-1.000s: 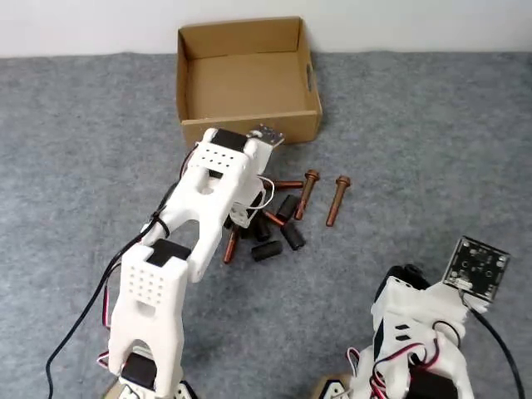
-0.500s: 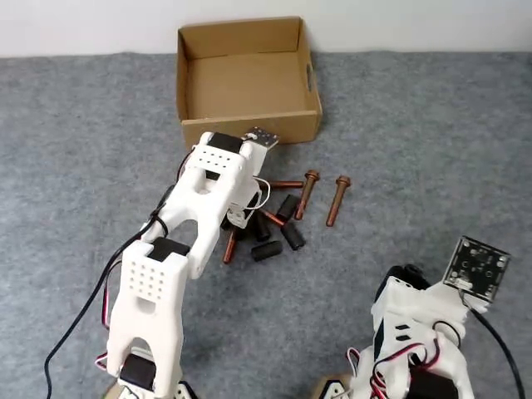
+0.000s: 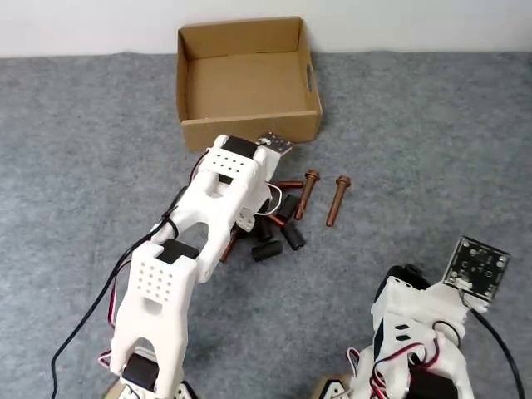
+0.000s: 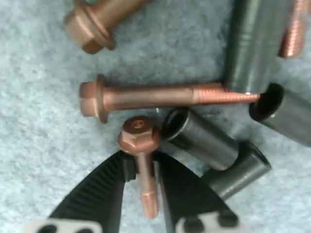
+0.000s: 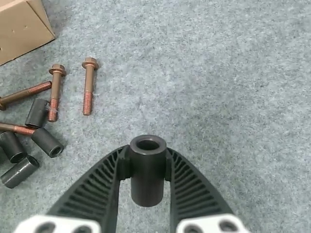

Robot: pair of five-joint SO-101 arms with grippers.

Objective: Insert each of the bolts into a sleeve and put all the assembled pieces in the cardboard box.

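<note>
The bolt (image 4: 141, 160) in your left claw (image 4: 144, 167) is a stiff, copper-coloured metal pin. Judge it dense for its size, with a smooth round shank that can roll or pivot between the pads. The best hold is on the plain shank, leaving the threaded end free to enter a bore. Right now the left claw is clenched on it just under the hex head, and the shank runs back between the 2 fingers towards the wrist, so the thread is not the leading end.

The sleeve (image 5: 147, 170) is a short, dark, rigid tube. It looks slick on the outside and should be taken across its middle so the mouth stays clear. Your right claw (image 5: 147, 160) grasps it exactly so, narrowly parted to the sleeve's width, with the open bore standing proud of the fingertips.

Just ahead of the left claw's fingertips lie a loose bolt (image 4: 160, 94) and a loose sleeve (image 4: 201, 138), both close enough to nudge. The rest of the pile (image 5: 29, 141) lies off to the left of the right claw. The cardboard box (image 3: 249, 125) stands beyond the left claw, with nothing visible in it.
</note>
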